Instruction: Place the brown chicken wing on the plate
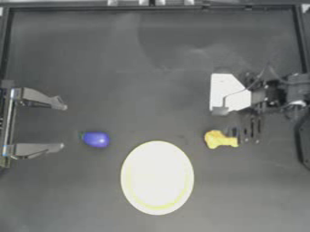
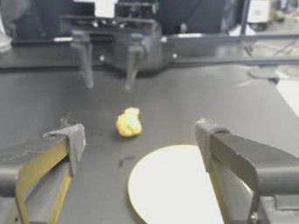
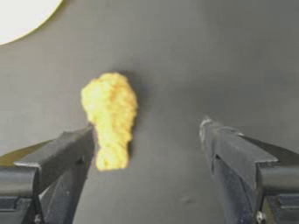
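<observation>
Item 1, table (image 1: pixel 151 68): the dark work surface I am operating over, carrying everything below.

Item 2, plate (image 1: pixel 157 177): pale cream oval with a faint yellow-green ring near its rim, lying flat toward the near-centre of the table in my top view. Nothing rests on it. Its edge also shows in the left wrist view (image 2: pixel 175 188) and as a corner in the right wrist view (image 3: pixel 20 15).

Item 3, right gripper (image 1: pixel 251 129): reaching in from the right side, positioned just beside the wing. In my right wrist view (image 3: pixel 149 144) its two dark jaws are spread wide apart and hold nothing; one jaw stands right against the narrow end of the wing, the other is well clear of it.

Item 4, left gripper (image 1: pixel 60 126): drawn back at the left edge of the table, jaws spread wide, nothing between them; seen also in the left wrist view (image 2: pixel 140 140).

Item 5, brown chicken wing (image 1: pixel 219 139): small lumpy yellow-golden piece lying on the bare table to the right of the plate, apart from it, not lifted. Visible in the left wrist view (image 2: pixel 128 122) and the right wrist view (image 3: pixel 111 118).

Item 6, blue-purple object (image 1: pixel 95 139): small, rounded, on the table left of the plate, near the left gripper.
</observation>
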